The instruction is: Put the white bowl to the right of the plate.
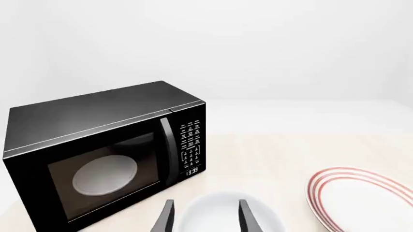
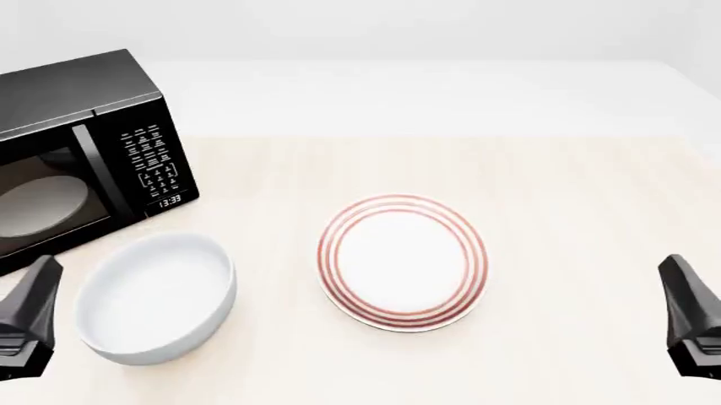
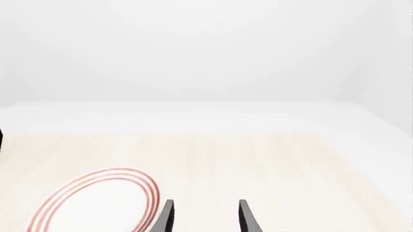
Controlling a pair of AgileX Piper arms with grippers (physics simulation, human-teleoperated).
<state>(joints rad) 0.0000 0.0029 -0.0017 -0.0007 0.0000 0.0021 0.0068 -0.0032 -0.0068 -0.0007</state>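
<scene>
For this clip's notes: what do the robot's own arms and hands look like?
Little shows. In the front view the left hand and right hand are matte black, angular, wedge-like bodies. In the wrist views each has two thin, flat, dark grey fingers tapering to blade-like tips. No cables, markings or logos are visible.

One glossy white deep round bowl (image 2: pixel 158 297), one flat red-ringed white plate (image 2: pixel 403 261), one black microwave oven (image 2: pixel 79 152), two dark tools.

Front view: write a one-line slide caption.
White bowl sits left of the red-ringed plate, near a black microwave; left gripper and right gripper wait open at the near edge.
</scene>
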